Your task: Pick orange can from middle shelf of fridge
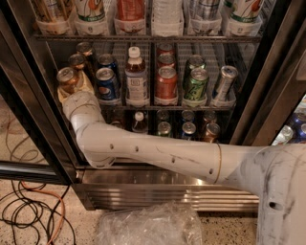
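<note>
Grasp seems made — my tool (74, 89) is closed around the orange can (67, 76) at the left end of the middle shelf (162, 106). What is left — to draw the can off this shelf, out of the fridge (143, 194).

orange can (68, 76) base hidden by end effector (72, 87), middle shelf (220, 106) left, upper bottles (166, 14) cropped (top edge)

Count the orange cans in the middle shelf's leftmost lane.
3, in a row front to back: the front orange can, with the gripper around its lower part; the second can right behind it; the third can at the back. Others may be hidden behind.
</note>
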